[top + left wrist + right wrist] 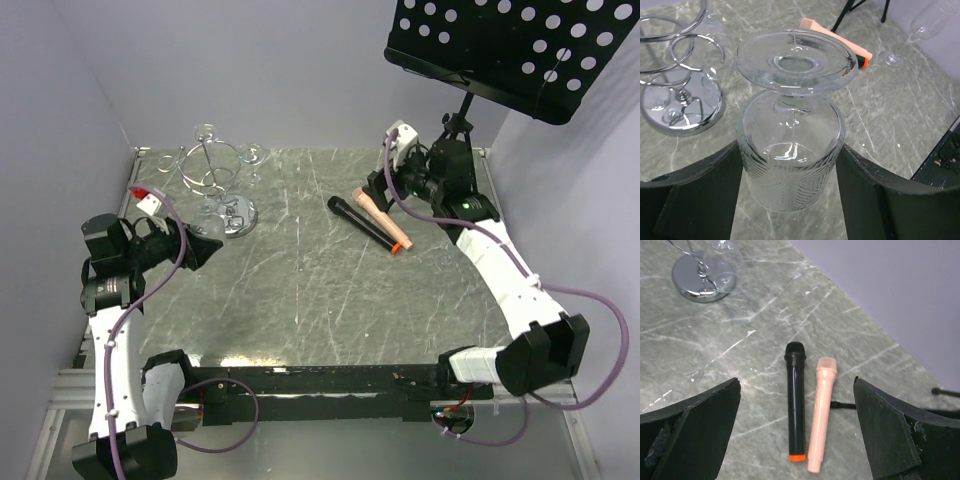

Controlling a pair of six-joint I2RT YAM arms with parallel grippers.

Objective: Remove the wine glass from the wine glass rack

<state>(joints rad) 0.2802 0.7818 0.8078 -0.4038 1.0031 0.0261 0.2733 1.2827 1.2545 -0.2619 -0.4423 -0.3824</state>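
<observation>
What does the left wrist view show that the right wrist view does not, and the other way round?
Only left wrist: the left gripper clamped on an upturned wine glass, and a slim glass standing far right. Only right wrist: the whole black microphone, framed by the open right gripper. Both: the wine glass rack's round base, the pink microphone and the marble table.

No text, label, brand, number or sign can be read in any of the three views.
</observation>
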